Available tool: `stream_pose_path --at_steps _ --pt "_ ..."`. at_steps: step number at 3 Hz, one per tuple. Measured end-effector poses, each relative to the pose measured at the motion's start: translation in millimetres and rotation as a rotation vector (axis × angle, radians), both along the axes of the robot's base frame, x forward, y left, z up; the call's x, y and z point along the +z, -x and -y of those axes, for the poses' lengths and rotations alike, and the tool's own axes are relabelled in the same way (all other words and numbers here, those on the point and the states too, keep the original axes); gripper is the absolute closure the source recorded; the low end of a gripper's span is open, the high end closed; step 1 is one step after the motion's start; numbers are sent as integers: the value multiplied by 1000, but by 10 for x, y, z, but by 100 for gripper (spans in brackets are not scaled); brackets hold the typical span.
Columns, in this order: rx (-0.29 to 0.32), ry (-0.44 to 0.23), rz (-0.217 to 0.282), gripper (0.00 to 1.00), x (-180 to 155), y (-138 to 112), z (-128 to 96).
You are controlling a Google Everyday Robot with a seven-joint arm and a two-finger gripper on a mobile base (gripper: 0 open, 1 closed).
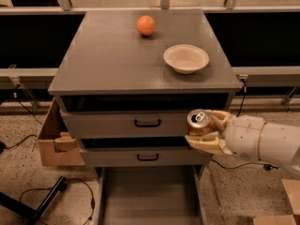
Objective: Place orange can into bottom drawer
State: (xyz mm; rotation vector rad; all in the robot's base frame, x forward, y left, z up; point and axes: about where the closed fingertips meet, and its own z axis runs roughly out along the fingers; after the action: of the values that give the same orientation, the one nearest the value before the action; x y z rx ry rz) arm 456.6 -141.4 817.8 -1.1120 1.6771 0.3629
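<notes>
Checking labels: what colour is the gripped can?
The orange can: orange-gold, silver top, camera view; gripper holds it at right.

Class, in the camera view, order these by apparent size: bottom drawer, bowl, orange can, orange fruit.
1. bottom drawer, pulled open.
2. bowl.
3. Unranked: orange can and orange fruit look close in size. The can, gripped in the hand before the upper drawer fronts, sits nearer the camera, which inflates it.
</notes>
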Motion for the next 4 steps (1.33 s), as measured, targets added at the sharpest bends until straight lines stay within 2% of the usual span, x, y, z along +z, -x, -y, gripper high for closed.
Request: stream_pose_path --at_steps 1,2,3,4 --pt "-5 -44 -45 100 -402 37 -114" --pt "-27 -138 -108 100 -1278 133 -346" --pt "-39 -188 -127 100 -2199 121 -524" --pt "-40 -211 -121 100 -2765 55 -605"
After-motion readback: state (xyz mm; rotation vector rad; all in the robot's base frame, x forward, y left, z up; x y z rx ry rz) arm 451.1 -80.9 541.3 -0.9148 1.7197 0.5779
